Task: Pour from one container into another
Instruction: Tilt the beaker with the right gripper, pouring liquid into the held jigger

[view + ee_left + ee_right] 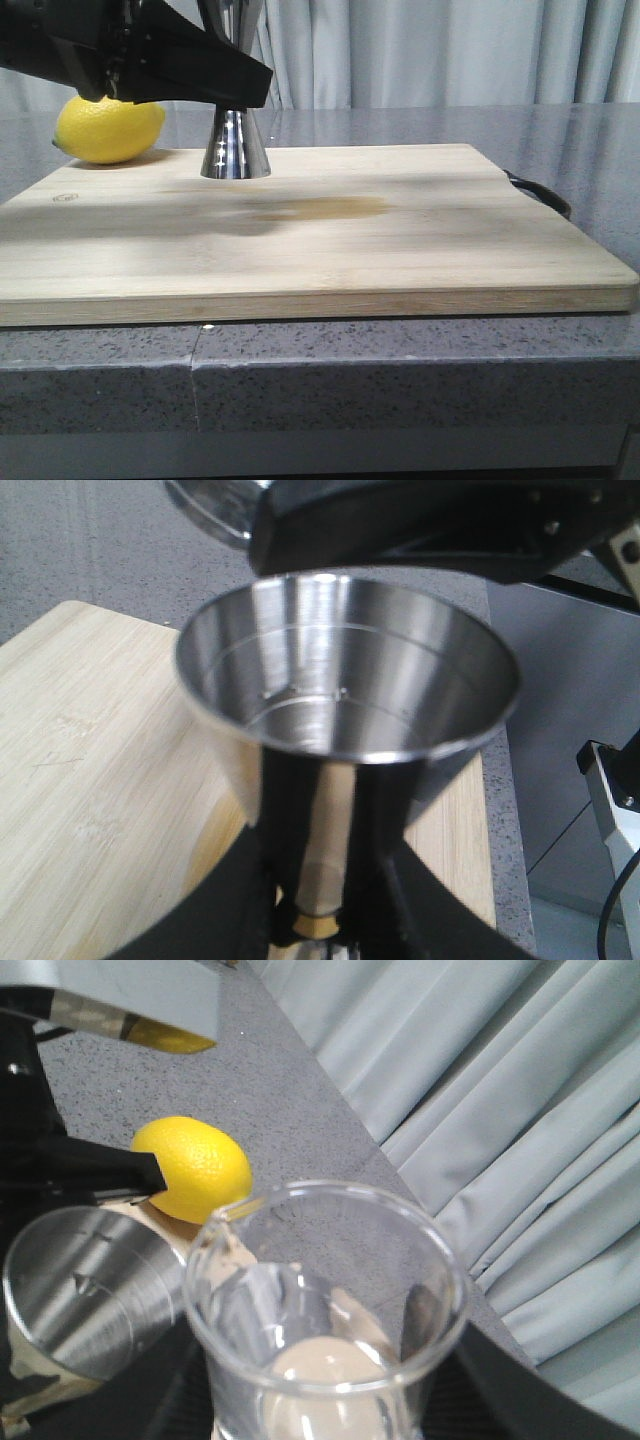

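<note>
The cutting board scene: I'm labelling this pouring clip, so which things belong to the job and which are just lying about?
In the job: glass beaker, held in the right gripper; steel jigger, held in the left gripper.

Lying about: lemon; wooden cutting board under the jigger.

The left hand (315,920) is closed around the narrow waist of the steel jigger (345,675), one black finger (225,905) on each side of it, so that the jigger's open cup rises just above the fingers. In the front view this arm (120,55) reaches in level from the left, its dark finger ending beside the jigger's stem.

The right hand (320,1405) grips the glass beaker (325,1300), dark fingers (520,1385) pressed against both sides of its wall. It holds the beaker raised beside and above the jigger's rim, spout towards it.
</note>
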Action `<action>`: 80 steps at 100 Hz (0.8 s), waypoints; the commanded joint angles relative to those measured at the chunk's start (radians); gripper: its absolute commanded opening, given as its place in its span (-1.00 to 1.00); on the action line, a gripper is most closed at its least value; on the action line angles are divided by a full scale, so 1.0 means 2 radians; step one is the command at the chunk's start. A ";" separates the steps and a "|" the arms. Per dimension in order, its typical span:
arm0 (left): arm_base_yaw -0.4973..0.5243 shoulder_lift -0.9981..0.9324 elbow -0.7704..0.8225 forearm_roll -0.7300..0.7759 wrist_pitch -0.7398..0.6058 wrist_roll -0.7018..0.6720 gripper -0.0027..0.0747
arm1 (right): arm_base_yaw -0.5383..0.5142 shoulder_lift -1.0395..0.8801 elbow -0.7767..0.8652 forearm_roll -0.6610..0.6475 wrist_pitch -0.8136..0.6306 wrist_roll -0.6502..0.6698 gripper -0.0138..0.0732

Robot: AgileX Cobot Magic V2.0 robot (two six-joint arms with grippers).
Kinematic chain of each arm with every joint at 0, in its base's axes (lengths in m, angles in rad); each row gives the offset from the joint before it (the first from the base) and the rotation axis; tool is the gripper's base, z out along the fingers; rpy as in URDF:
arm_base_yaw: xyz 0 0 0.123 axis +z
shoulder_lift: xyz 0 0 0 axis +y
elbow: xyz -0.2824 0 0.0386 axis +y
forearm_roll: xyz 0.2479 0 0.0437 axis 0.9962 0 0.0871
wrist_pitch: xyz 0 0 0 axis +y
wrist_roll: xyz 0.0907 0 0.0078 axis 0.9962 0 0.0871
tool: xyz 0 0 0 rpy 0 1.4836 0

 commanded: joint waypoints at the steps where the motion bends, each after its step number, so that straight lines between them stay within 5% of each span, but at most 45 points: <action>1: -0.005 -0.023 -0.015 -0.034 0.035 -0.004 -0.98 | 0.001 -0.019 -0.018 -0.015 -0.031 -0.002 -0.27; 80: -0.005 -0.017 -0.015 -0.008 0.050 -0.010 -0.98 | 0.001 -0.019 -0.018 -0.141 -0.031 -0.002 -0.27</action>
